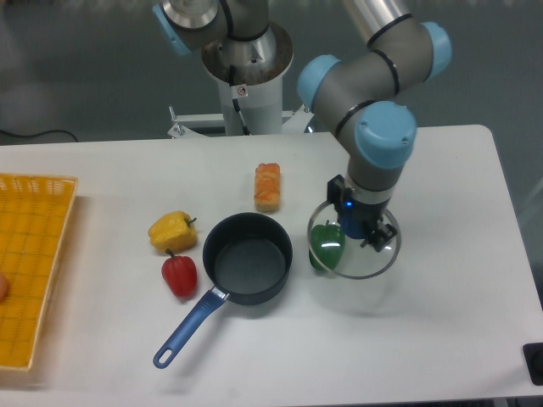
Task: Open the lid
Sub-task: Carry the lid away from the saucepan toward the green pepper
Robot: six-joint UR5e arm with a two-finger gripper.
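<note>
1. Gripper (363, 231) points down from the arm, right of the saucepan (249, 269). Fingers pinch the centre of the lid (353, 248); the knob itself shows between them.
2. Lid is off the pan, held just right of it, above the white table (441, 297). A faint shadow lies on the table beneath and slightly nearer than the disc. Lid looks slightly tilted, near edge lower.
3. Green pepper (327, 244) sits between pan and gripper, seen through the left part of the glass. Whether lid and pepper touch: cannot tell.
4. Saucepan is uncovered, dark interior visible; blue handle (187, 329) runs toward the near left.
5. Left of the pan: yellow pepper (171, 230), with red pepper (179, 275) just nearer than it, both close to the pan wall.
6. Orange bread-like piece (267, 186) lies beyond the pan, apart from it.
7. Yellow basket (32, 263) at the far-left table edge, well apart from the rest.
</note>
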